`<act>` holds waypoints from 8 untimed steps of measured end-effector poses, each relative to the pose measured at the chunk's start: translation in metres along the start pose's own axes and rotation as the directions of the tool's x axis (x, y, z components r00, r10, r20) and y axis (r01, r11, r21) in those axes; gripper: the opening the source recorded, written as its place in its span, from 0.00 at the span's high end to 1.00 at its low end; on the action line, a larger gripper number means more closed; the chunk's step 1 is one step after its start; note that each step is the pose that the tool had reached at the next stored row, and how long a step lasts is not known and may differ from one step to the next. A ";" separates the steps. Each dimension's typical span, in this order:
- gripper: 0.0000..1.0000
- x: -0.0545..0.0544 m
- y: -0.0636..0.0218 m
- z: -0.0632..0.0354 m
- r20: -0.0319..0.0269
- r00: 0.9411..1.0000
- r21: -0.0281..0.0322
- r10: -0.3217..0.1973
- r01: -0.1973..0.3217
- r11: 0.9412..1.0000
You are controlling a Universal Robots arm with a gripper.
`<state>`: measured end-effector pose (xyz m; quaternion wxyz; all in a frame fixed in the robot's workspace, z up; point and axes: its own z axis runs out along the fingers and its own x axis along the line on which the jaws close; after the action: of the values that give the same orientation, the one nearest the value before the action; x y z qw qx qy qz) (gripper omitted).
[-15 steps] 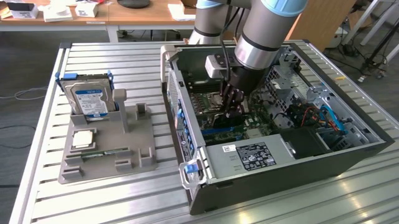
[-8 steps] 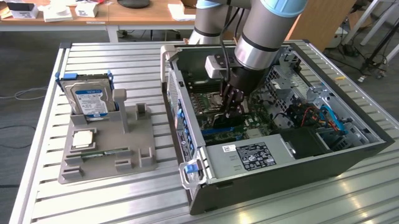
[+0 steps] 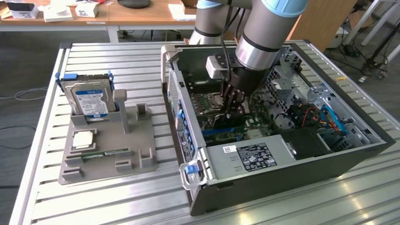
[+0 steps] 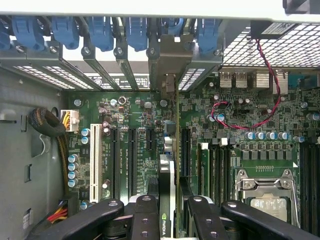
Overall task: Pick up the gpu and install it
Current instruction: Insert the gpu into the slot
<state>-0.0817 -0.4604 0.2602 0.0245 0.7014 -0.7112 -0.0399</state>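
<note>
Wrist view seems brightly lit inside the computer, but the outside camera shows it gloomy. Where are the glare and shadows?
Wrist view: the motherboard is evenly lit, the perforated grille glares pale, and the black fingers holding the gpu look dark. Exterior view: the arm shades the inside of the case, while the metal table reflects light.

The arm (image 3: 259, 42) is a thick silver-grey tube with a light-blue cap (image 3: 284, 7) at its joint and a darker ring above a black wrist. A thin black cable (image 3: 224, 47) runs alongside it to a small pale-grey camera box (image 3: 216, 65). The end effector (image 3: 233, 110) is black. Its linked fingers (image 4: 95, 220) are glossy and carry round silver pivot screws (image 4: 146, 198).
</note>
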 end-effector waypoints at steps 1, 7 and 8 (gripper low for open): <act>0.73 0.000 0.0000 0.0000 0.000 1.000 0.000 0.000 0.000 1.000; 0.73 0.000 -0.0004 0.0000 0.000 1.000 0.000 0.000 0.000 1.000; 0.73 0.000 -0.0004 0.0000 0.000 1.000 0.000 0.000 0.000 1.000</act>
<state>-0.0813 -0.4604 0.2602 0.0245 0.7014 -0.7112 -0.0399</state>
